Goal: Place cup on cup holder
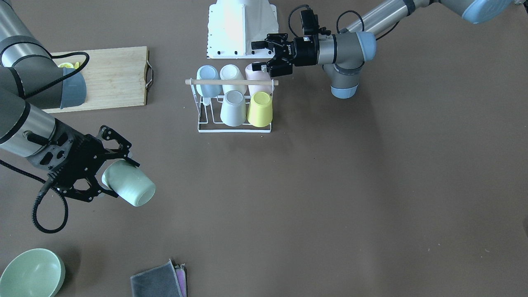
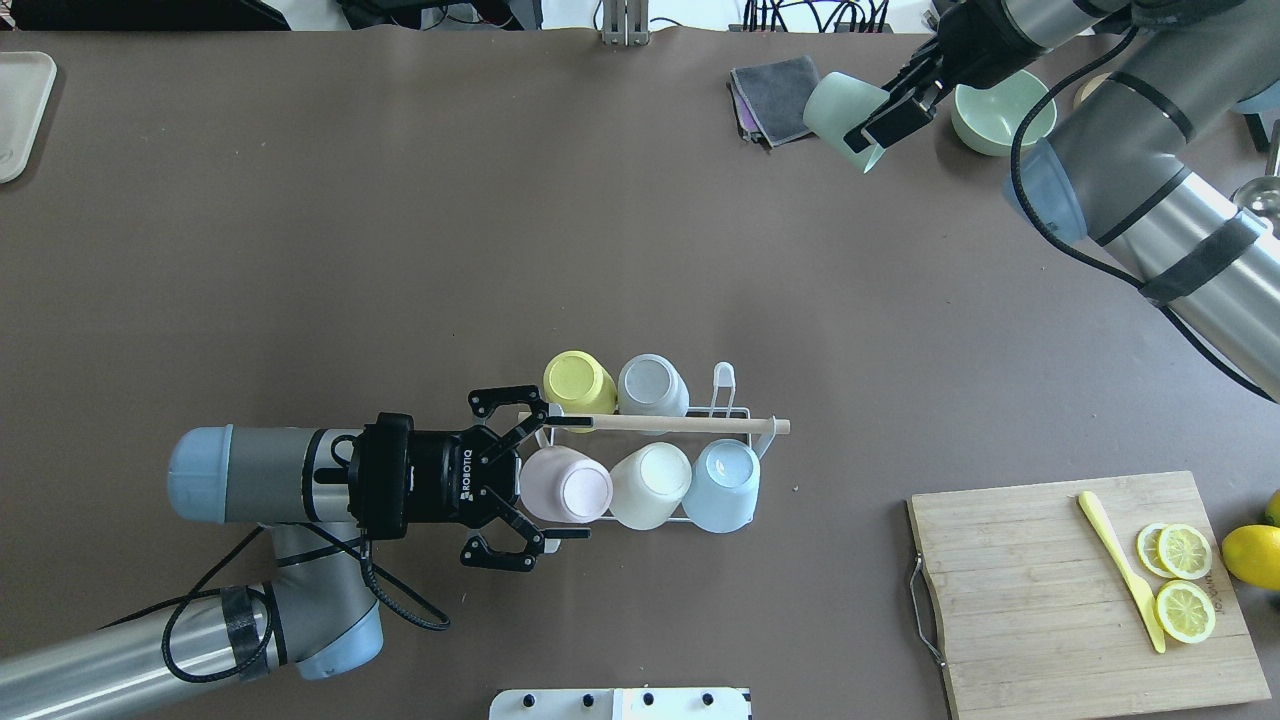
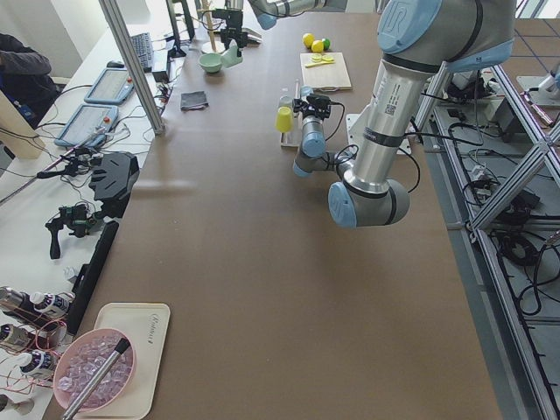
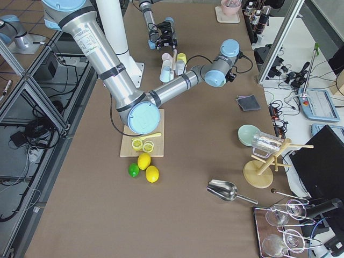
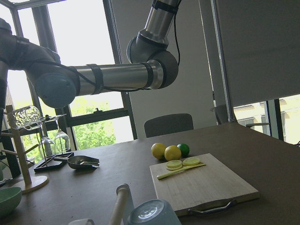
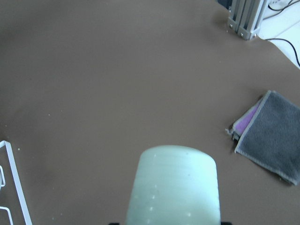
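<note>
mint cup (image 6: 172, 185): near end cut by bottom edge | green bowl (image 1: 32, 273): clipped, bottom-left corner | whole lemon (image 2: 1252, 556): clipped, right edge

Opposed overhead, front views sharing the cup holder (image 1: 233, 82)

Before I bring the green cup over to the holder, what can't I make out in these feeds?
- Right wrist view: the bottom edge cuts off the right gripper's hold on the green cup.
- Left wrist view: the cup holder is mostly below the frame, its free prong unseen.
- Overhead view: whether the open left gripper touches the pink cup is unclear.
- Side views: the holder's prongs are too small to see.
</note>
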Available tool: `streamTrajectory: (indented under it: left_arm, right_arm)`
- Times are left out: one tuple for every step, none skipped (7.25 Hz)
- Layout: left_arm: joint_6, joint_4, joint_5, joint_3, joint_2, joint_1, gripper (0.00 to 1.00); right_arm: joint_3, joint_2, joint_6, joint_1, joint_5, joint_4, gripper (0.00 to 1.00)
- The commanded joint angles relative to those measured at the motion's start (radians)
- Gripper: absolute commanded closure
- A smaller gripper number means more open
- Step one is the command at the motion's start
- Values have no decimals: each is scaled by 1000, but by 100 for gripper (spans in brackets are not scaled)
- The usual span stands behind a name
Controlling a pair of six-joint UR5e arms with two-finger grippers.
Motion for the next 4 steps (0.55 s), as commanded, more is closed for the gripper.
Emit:
streamTrajectory:
  left_arm:
    - [-16, 4, -3, -34, 13, -12, 2]
    - [-84, 23, -4, -99, 36, -61, 1]
    - [-124, 127, -13, -203, 89, -105, 2]
    - [-125, 345, -70, -364, 175, -168, 2]
  right_arm:
    - [-2, -19, 122, -17, -42, 254, 49]
    - [-6, -19, 124, -43, -79, 298, 49]
    - [-3, -22, 179, -93, -128, 373, 49]
    - [5, -38, 252, -147, -215, 469, 49]
